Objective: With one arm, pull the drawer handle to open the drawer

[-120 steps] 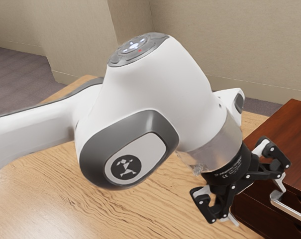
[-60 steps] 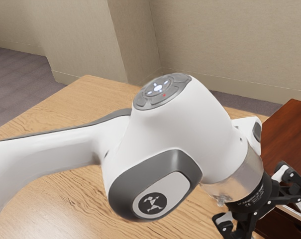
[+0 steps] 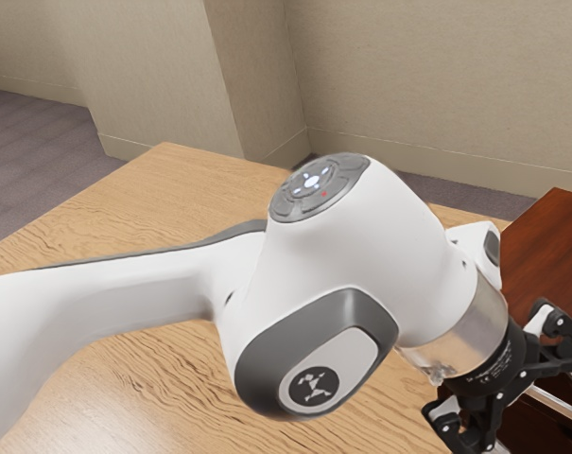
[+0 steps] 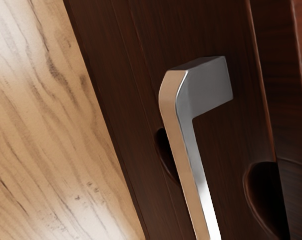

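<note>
- The white Franka arm (image 3: 295,284) comes in from the exterior view's left and reaches low toward the exterior view's right, over a light wooden table (image 3: 125,218).
- Its black gripper (image 3: 527,409) sits at that view's lower right corner, directly against the front of a dark brown wooden cabinet (image 3: 550,246) that stands on the table.
- The 2 fingers (image 3: 558,339) stand wide apart, 1 higher and 1 lower, and their tips run partly out of the picture.
- Nothing is seen clamped between them, so the hand reads as spread and holding nothing.
- The drawer handle (image 3: 562,402) shows in the exterior view as a thin silver strip on the cabinet front, just beside the upper finger.
- Whether a finger touches it cannot be told from there.
- In the wrist view the drawer handle (image 4: 188,150) is a flat brushed-metal bar, bent at a right angle at 1 end where it meets the drawer front (image 4: 121,100).
- The bar stands off the dark wood, with a shadowed rounded recess behind it.
- A narrow seam runs along the drawer front on the far side of the handle from the table (image 4: 36,125).
- Whether the drawer is pulled out at all cannot be told.
</note>
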Controlling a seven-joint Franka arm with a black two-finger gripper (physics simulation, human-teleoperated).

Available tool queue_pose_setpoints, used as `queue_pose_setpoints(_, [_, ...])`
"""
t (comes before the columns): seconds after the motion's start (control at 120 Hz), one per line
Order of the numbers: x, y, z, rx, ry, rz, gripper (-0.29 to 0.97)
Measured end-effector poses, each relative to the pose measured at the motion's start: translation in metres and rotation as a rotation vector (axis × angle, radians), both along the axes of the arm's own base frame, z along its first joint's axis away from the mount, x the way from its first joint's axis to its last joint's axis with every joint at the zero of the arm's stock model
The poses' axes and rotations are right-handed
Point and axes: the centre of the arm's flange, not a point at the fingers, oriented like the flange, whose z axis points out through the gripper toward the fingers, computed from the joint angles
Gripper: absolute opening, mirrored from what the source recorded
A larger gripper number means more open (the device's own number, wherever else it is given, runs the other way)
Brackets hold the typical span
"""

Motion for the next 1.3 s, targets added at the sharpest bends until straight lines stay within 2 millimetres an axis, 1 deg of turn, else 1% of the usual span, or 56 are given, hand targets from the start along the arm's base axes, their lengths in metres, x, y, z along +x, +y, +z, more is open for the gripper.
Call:
queue_pose_setpoints(0.317, [0.002,-0.003,-0.005,-0.010,0.000,0.004,0.68])
queue_pose_setpoints(0.433, [0.004,-0.005,-0.012,-0.011,0.011,0.002,0.68])
queue_pose_setpoints(0.608, [0.007,-0.006,-0.018,-0.015,0.017,0.004,0.67])
queue_pose_setpoints(0.883, [0.011,-0.003,-0.021,-0.018,0.016,0.015,0.66])
queue_pose_setpoints(0.95, [0.010,-0.002,-0.027,-0.013,0.022,0.016,0.65])
queue_pose_setpoints(1.067, [0.010,0.000,-0.028,-0.015,0.019,0.021,0.59])
queue_pose_setpoints(1.3, [0.011,0.003,-0.023,-0.018,0.008,0.029,0.36])
